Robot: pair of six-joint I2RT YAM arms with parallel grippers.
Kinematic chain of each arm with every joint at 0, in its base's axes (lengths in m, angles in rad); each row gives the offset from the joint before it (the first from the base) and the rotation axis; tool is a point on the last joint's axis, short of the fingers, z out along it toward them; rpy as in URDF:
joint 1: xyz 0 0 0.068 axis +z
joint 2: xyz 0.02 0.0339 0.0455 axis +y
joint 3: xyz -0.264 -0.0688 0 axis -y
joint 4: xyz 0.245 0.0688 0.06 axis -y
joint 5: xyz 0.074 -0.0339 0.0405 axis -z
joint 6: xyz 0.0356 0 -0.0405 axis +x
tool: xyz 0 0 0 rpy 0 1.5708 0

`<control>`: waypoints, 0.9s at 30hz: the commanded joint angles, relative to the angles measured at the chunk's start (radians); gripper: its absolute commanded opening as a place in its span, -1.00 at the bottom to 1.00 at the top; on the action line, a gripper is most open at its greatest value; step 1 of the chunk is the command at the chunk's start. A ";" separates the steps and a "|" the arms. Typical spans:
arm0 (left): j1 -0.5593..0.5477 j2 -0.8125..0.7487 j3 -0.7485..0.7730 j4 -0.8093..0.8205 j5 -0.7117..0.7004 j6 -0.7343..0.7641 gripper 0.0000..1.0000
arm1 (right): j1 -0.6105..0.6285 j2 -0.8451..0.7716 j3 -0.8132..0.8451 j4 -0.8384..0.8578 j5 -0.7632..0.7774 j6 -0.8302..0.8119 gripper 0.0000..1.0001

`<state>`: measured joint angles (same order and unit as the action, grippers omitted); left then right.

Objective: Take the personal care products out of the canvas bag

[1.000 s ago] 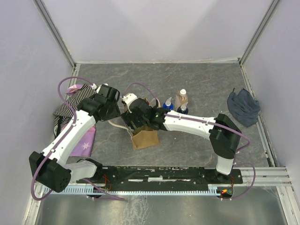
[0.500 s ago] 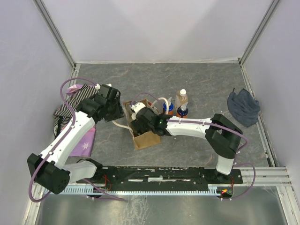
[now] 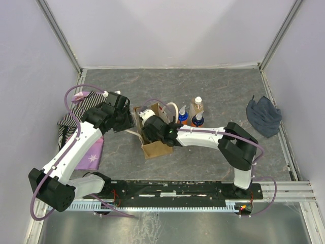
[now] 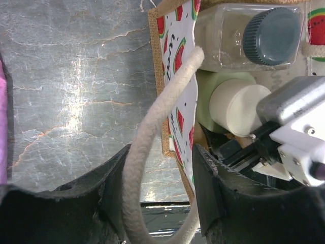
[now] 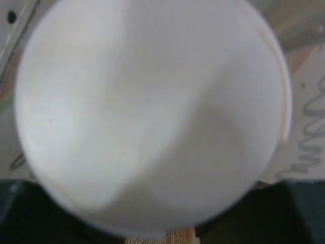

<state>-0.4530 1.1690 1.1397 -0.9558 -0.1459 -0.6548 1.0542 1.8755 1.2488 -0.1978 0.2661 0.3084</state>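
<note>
The small boxy tan-brown canvas bag [image 3: 155, 136] with a white watermelon-printed panel is seen standing near the middle of the grey stone-patterned table [image 3: 213, 91], its mouth open upward; in the left wrist view 2 bottles are shown inside it: a clear square bottle with a dark round cap [image 4: 249, 35] lying against the far wall, and just beside it a cream bottle with a pale round cap [image 4: 231, 104].

One thick cream looped handle [image 4: 152, 152] is seen running between the fingers of the left gripper [image 4: 157, 195]; the jaws are spread to either side of the rope, and whether they press on it cannot be told.

The right gripper [image 3: 152, 123] is lowered into the bag's mouth; in the left wrist view its fingertips [image 4: 238, 150] are seen at the cream bottle's side, and the right wrist view is almost filled by that bottle's pale cap [image 5: 152, 114]; whether the jaws are clenched on it cannot be told.

3 bottles stand outside the bag, just to its right and close together: an amber bottle with a white cap [image 3: 196, 108], and 2 orange-and-blue bottles with white nozzles [image 3: 183, 116] [image 3: 198, 120].

A crumpled blue-grey cloth [image 3: 264, 117] lies near the right wall, well apart from the bag; striped and purple clothes [image 3: 76, 114] lie at the left edge beneath the left arm.
</note>
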 commanded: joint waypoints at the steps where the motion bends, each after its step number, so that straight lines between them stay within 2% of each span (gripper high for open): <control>1: 0.001 -0.022 0.025 0.014 0.014 0.015 0.12 | -0.007 -0.125 -0.012 0.043 0.093 -0.011 -0.06; 9: 0.001 -0.014 0.004 0.036 0.026 0.009 0.12 | -0.007 -0.413 -0.013 -0.043 0.109 -0.029 -0.15; 13: 0.000 -0.015 -0.003 0.045 0.037 0.002 0.12 | -0.007 -0.476 0.044 -0.094 0.090 -0.036 -0.13; 14: 0.001 -0.016 -0.004 0.047 0.038 0.001 0.12 | -0.007 -0.472 0.062 -0.114 0.089 -0.041 -0.09; 17: 0.001 -0.016 -0.003 0.050 0.040 0.000 0.12 | -0.007 -0.440 0.085 -0.135 0.063 -0.050 0.36; 19: 0.001 -0.018 0.000 0.048 0.039 0.001 0.12 | -0.008 -0.402 0.085 -0.131 0.042 -0.042 0.53; 23: 0.002 -0.023 0.001 0.040 0.034 0.005 0.12 | -0.007 -0.326 0.081 -0.094 0.014 -0.022 0.63; 27: 0.000 -0.027 0.010 0.031 0.035 0.006 0.12 | -0.008 -0.247 0.097 -0.055 0.005 -0.034 0.64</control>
<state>-0.4530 1.1690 1.1378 -0.9409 -0.1204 -0.6552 1.0489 1.5856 1.3201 -0.2993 0.2913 0.2760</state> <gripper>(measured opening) 0.559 0.818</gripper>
